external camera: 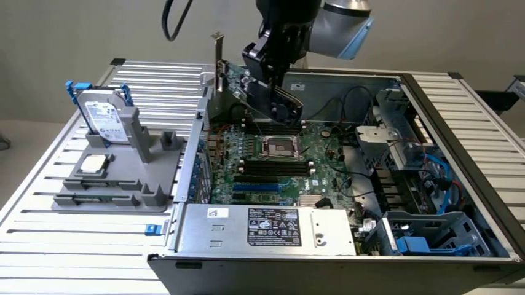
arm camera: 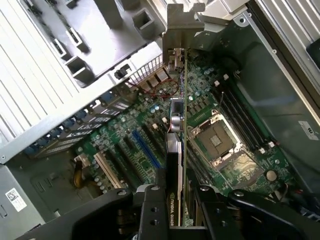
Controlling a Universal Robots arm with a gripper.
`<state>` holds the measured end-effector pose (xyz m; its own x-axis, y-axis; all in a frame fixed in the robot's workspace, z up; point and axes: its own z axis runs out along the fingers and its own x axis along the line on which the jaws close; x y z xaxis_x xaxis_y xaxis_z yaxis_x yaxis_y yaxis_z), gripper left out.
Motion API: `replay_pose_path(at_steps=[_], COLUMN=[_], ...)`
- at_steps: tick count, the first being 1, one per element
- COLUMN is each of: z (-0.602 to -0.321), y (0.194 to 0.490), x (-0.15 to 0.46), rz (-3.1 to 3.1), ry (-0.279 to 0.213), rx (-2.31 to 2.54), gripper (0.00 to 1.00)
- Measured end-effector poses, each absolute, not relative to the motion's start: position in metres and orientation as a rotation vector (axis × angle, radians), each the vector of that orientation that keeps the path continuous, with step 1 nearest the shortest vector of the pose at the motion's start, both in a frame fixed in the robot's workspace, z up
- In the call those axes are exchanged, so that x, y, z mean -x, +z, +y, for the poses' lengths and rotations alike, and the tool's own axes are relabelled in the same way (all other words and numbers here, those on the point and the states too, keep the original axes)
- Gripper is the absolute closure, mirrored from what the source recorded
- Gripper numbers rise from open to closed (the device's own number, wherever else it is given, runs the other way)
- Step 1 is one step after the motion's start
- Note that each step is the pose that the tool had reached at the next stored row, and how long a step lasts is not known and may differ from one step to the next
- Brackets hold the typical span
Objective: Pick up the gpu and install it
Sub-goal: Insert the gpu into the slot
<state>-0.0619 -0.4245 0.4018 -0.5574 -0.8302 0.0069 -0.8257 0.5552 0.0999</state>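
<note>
Arm comes down from above, wrist tilted. Black claw (external camera: pixel 277 93) clamped on thin green-and-black gpu card (external camera: pixel 240 80), silver end bracket up. Card hangs slanted, edge-on over green motherboard (external camera: pixel 324 178) inside open grey computer case (external camera: pixel 328 265) on slatted metal bench (external camera: pixel 74 246). Bracket just beside case wall; expansion slots below uncovered.

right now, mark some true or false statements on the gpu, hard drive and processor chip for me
1. The gripper is clamped on the gpu. True.
2. The gpu is seated in a slot. False: it is held above the motherboard.
3. The hard drive stands upright in the grey stand. True.
4. The processor chip sits in the motherboard's socket. False: it lies on the grey stand.
</note>
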Motion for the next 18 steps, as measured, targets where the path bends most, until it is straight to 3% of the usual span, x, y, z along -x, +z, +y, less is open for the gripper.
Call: replay_pose_path(at_steps=[18], z=[-0.4245], y=[0.4022], x=[0.0552], rz=[-2.544], ry=[-0.159], rx=[-1.751], gripper=[0.74])
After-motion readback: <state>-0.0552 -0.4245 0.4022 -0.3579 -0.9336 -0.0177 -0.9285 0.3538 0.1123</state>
